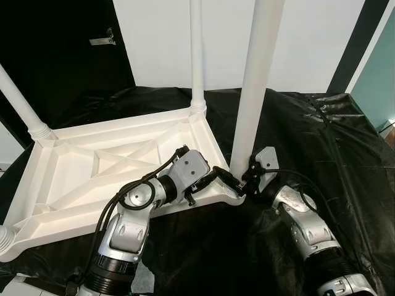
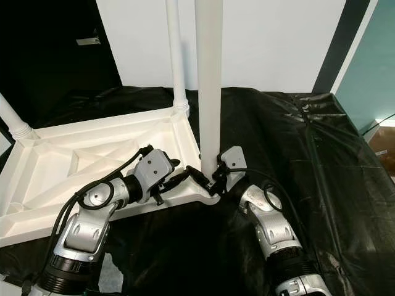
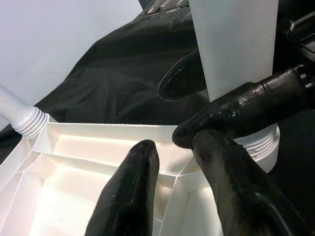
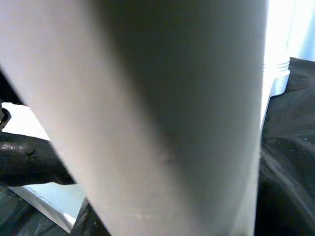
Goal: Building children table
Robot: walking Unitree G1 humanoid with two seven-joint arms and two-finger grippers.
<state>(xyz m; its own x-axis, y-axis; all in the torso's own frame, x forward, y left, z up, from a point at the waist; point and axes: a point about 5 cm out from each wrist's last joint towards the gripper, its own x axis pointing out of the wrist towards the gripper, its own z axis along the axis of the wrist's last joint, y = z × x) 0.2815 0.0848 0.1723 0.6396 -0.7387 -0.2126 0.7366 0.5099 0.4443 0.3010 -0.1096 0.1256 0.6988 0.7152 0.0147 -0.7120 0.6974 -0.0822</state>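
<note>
— So where does the children's table top (image 1: 92,166) lie?

— Upside down on a black sheet (image 1: 321,142) that covers the surface beneath it, ribbed underside facing up. A white leg (image 1: 196,55) stands upright in the far corner socket, and another leg (image 1: 21,105) rises tilted from the corner at the robot's left.

— And the near corner?

— A thick white leg (image 1: 256,80) stands upright in the socket at the corner nearest the robot's right arm. Both arms meet there. The left end effector (image 1: 225,177) reaches across the rim of the table top toward the base of that leg. In the left wrist view its two black fingers (image 3: 133,191) are spread apart with the corner ribs visible between them, and they grip nothing; one fingertip sits just beside the threaded collar at the leg's foot.

— What about the right one?

— The right end effector (image 1: 247,179) comes in from the other side, low on the same leg. In the left wrist view its fingers sit on either side of the leg's base, one in front and one behind. The right wrist view is pressed close against the white tube, so the leg lies between those fingers, clamped.

— Anything behind?

— A white wall (image 1: 160,37) and a dark doorway (image 1: 55,49) at the left.
</note>
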